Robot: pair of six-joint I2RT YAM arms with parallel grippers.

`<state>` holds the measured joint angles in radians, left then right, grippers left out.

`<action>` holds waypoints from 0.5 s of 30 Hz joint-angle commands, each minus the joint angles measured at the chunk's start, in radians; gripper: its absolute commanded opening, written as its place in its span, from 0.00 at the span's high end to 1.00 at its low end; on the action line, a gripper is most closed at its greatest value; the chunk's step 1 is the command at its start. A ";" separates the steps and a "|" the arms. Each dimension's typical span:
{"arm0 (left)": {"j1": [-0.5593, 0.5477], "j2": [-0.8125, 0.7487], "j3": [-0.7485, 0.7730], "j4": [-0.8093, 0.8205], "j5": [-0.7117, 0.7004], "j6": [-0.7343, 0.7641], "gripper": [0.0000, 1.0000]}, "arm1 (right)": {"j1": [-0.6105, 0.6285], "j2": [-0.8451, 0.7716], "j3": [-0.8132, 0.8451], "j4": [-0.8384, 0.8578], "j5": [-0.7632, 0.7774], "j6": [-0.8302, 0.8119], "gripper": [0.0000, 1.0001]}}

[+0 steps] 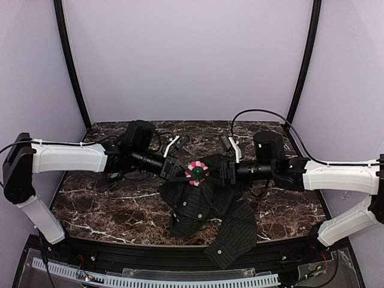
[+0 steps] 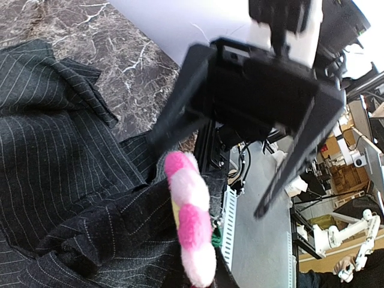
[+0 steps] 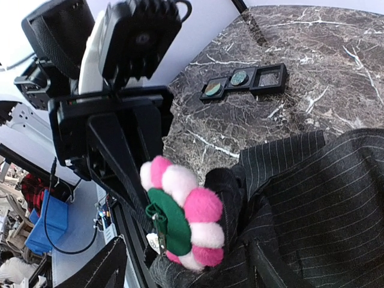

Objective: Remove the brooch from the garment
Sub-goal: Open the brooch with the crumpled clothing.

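Observation:
The brooch (image 1: 195, 173), a ring of pink and pale petals with a green felt back (image 3: 177, 221), is held above the dark pinstriped garment (image 1: 207, 211). My left gripper (image 1: 176, 170) holds the brooch from the left; bunched cloth (image 2: 102, 234) hides its fingertips in its own view, where the brooch (image 2: 191, 223) shows edge-on. My right gripper (image 1: 219, 171) faces it from the right, open. Its two fingers (image 3: 99, 270) stand wide on either side of the brooch without touching it. The left wrist view shows the same open right gripper (image 2: 204, 177).
A strip of three small black square trays (image 3: 245, 81) lies on the marble table (image 1: 108, 207) beyond the garment. The garment's lower part drapes over the table's near edge (image 1: 231, 249). Both arms' cables hang just behind the grippers (image 1: 174, 144).

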<state>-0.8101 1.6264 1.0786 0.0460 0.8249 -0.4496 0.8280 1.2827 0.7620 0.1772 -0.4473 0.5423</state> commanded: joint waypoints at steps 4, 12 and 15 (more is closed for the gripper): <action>0.008 0.010 -0.009 0.032 -0.069 -0.054 0.99 | 0.062 0.034 -0.003 -0.052 0.075 -0.040 0.37; 0.009 0.012 -0.023 0.006 -0.137 -0.056 0.99 | 0.080 0.072 -0.005 -0.085 0.145 -0.013 0.62; 0.009 0.017 -0.033 0.015 -0.135 -0.064 0.99 | 0.084 0.075 -0.011 -0.070 0.152 -0.005 0.82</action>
<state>-0.8070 1.6424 1.0714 0.0574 0.7158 -0.5041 0.9016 1.3457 0.7509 0.1028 -0.3367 0.5270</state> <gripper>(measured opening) 0.069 0.284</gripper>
